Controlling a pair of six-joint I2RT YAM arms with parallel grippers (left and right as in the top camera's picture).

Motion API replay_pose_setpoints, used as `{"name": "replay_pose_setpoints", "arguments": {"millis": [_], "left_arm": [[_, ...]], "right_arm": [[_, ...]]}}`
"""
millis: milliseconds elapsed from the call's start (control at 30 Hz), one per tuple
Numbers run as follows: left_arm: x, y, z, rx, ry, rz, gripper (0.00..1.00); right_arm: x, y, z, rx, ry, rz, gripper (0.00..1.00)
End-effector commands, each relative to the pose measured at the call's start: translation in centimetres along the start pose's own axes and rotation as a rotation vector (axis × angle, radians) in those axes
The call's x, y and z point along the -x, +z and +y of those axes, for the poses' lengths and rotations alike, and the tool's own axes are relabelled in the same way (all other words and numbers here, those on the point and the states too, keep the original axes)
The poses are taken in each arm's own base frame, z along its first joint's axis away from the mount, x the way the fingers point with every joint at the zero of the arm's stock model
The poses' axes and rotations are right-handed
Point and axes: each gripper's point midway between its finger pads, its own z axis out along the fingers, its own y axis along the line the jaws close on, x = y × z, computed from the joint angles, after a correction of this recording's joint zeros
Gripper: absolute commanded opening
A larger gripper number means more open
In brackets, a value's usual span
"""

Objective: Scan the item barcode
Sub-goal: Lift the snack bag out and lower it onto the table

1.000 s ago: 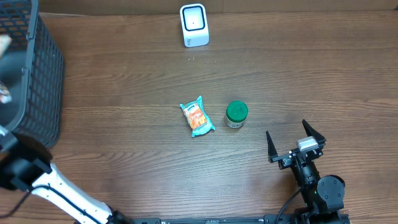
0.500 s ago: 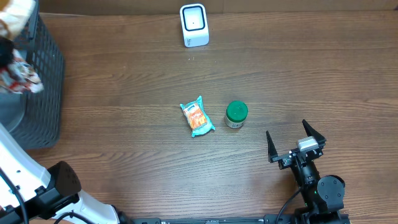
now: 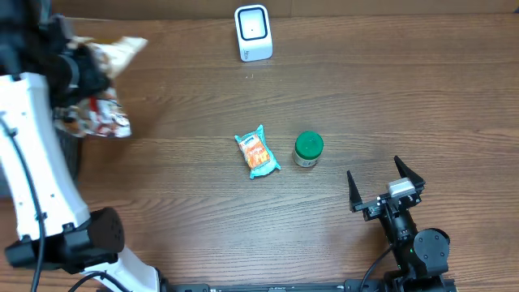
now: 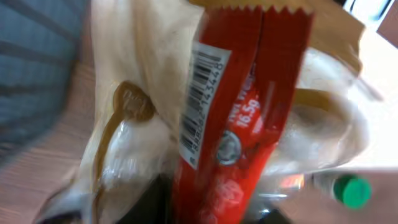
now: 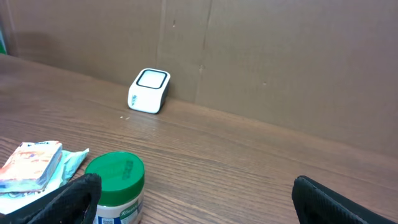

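Moved: left gripper [image 3: 85, 77] has swung the snack packet [image 3: 104, 120] in over the table [image 3: 365, 97] at its left end.
Grip: left clamps the packet; right gripper [image 3: 386, 188] is spread wide and idle.
Barcode [image 4: 202, 99]: on the red face, towards the wrist camera.
Advice: turn the barcode squarely to the scanner [image 3: 252, 32] and hold it steady.

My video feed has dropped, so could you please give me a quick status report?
Left claw shut on snack bag, held aloft far left. Right claw open, idle. Packet and jar mid-table, not blocking scanner.
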Motion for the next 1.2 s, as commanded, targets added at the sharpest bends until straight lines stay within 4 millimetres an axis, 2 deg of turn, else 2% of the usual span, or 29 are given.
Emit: {"name": "replay_pose_setpoints", "arguments": {"millis": [0, 133, 267, 400, 567, 633, 700, 767, 800, 833, 867, 900, 1000, 1033, 1167], "left_arm": [[-2.4, 2.1, -1.7, 0.072, -0.011, 0.075, 0.04], [-5.0, 5.3, -4.4, 0.118, 0.027, 0.15, 0.04], [-6.3, 7.3, -6.3, 0.135, 0.037, 0.159, 0.04], [-7.2, 8.8, -7.4, 0.14, 0.057, 0.171, 0.04], [-9.3, 11.0, -6.5, 0.178, 0.053, 0.247, 0.09], [-10.4, 12.8, -5.7, 0.207, 0.02, 0.276, 0.1], [-10.5, 14.2, -5.5, 0.207, 0.004, 0.271, 0.11], [-10.4, 16.7, -5.5, 0.193, -0.043, 0.234, 0.1], [-10.2, 17.4, -5.7, 0.182, -0.051, 0.219, 0.18], [-10.0, 17.8, -5.8, 0.175, -0.051, 0.208, 0.34], [-10.0, 18.1, -5.9, 0.168, -0.051, 0.202, 0.44], [-10.0, 18.3, -5.8, 0.167, -0.051, 0.201, 0.5], [-10.4, 18.8, -5.5, 0.178, -0.049, 0.209, 0.59], [-10.3, 19.5, -5.6, 0.168, -0.049, 0.196, 0.66], [-10.4, 21.3, -5.8, 0.138, -0.048, 0.172, 0.67]], "right_arm": [[-0.2, 0.0, 0.0, -0.002, -0.001, -0.001, 1.0], [-0.2, 0.0, 0.0, -0.002, -0.001, -0.001, 1.0], [-0.2, 0.0, 0.0, -0.002, -0.001, -0.001, 1.0], [-0.2, 0.0, 0.0, -0.002, -0.001, -0.001, 1.0], [-0.2, 0.0, 0.0, -0.002, -0.001, -0.001, 1.0], [-0.2, 0.0, 0.0, -0.002, -0.001, -0.001, 1.0], [-0.2, 0.0, 0.0, -0.002, -0.001, -0.001, 1.0], [-0.2, 0.0, 0.0, -0.002, -0.001, -0.001, 1.0], [-0.2, 0.0, 0.0, -0.002, -0.001, -0.001, 1.0], [-0.2, 0.0, 0.0, -0.001, -0.001, -0.001, 1.0], [-0.2, 0.0, 0.0, -0.001, -0.001, -0.001, 1.0], [-0.2, 0.0, 0.0, -0.002, -0.001, -0.001, 1.0], [-0.2, 0.0, 0.0, -0.002, -0.001, -0.001, 1.0], [-0.2, 0.0, 0.0, -0.002, -0.001, -0.001, 1.0], [-0.2, 0.0, 0.0, -0.002, -0.001, -0.001, 1.0]]}}
